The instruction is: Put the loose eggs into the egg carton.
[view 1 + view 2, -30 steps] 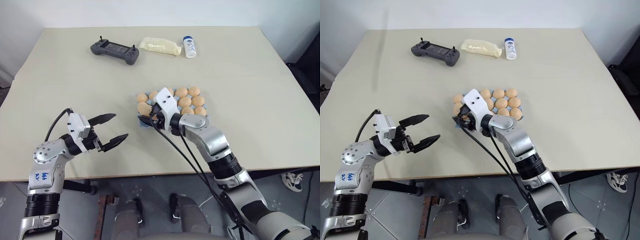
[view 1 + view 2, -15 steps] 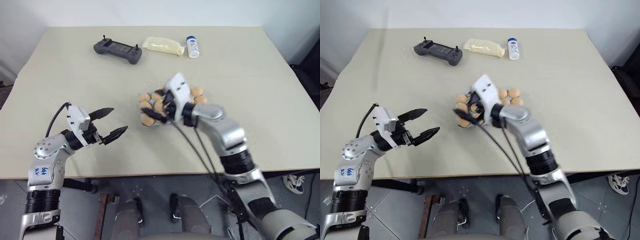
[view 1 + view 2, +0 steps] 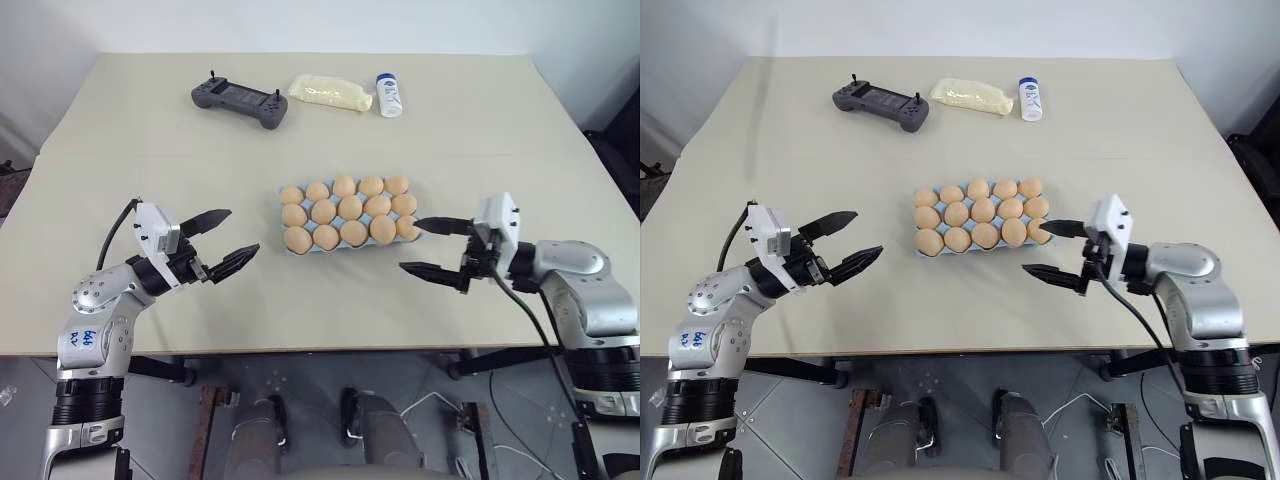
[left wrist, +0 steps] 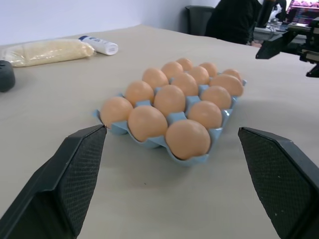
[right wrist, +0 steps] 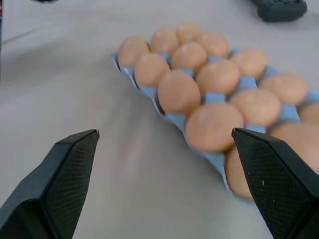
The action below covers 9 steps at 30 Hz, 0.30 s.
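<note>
The egg carton (image 3: 348, 245), a light blue moulded tray, sits near the middle of the counter (image 3: 480, 130), and all fifteen cups look filled with tan-orange eggs (image 3: 341, 208); no egg lies loose on the counter, so the task reads as finished or all but finished. Eggs of this sort are light, smooth and brittle, so any further handling would call for a gentle pinch across the widest part of the shell, with both fingers on its sides, not its ends, and little squeeze. The carton itself looks thin and somewhat flexible; loaded like this it would be better pushed or lifted by its rim than by one corner. The right pincer (image 3: 432, 247) hovers just beside the carton's right end, its fingers spread wide and holding nothing, the upper fingertip close to the end egg but apart from it. The left pincer (image 3: 221, 243) hangs over bare counter, well apart from the carton's left end, also spread wide and empty, pointing toward it. At the far edge lie a dark grey handheld controller (image 3: 238, 100), a pale yellow bag (image 3: 329, 93) and a small white bottle (image 3: 389, 94), all well clear of the carton.
</note>
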### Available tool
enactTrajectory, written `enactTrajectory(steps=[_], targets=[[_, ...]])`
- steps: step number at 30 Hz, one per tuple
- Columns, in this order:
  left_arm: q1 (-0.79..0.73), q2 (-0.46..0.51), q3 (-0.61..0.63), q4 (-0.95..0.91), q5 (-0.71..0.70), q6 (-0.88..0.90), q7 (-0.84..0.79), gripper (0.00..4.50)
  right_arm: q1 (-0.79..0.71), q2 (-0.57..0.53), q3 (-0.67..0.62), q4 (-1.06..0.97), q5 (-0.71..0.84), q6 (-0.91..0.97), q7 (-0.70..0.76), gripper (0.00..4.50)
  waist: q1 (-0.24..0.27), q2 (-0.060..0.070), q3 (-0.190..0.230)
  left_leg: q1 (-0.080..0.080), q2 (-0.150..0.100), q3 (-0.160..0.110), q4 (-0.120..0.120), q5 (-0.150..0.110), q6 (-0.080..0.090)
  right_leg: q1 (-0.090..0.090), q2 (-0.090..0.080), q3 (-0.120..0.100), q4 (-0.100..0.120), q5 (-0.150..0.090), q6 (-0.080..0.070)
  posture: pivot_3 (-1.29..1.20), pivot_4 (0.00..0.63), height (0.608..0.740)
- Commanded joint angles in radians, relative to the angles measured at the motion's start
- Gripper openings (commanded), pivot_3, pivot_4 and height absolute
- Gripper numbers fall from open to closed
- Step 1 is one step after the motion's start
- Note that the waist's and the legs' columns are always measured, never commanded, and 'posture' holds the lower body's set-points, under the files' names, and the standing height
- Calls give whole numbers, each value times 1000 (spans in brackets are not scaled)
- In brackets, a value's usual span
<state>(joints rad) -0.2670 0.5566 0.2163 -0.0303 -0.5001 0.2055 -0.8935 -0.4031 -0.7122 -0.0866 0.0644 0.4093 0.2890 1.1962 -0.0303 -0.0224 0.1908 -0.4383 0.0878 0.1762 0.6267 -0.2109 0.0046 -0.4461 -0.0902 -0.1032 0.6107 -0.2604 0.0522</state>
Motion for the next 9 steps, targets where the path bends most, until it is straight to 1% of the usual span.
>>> enactTrajectory(steps=[1,9], targets=[[3,17,5,-11,8,-46,-31,4500,0,-15,-17,19,-8,-43,4,4465,0,0,0,0,0,0,0,0,0,0,-3,0,0,0,0,0,150,740],[-15,0,11,21,23,-119,-35,4500,-36,7,-26,37,2,-58,-27,4465,1,0,0,0,2,0,0,0,0,0,-4,0,0,0,0,0,150,740]])
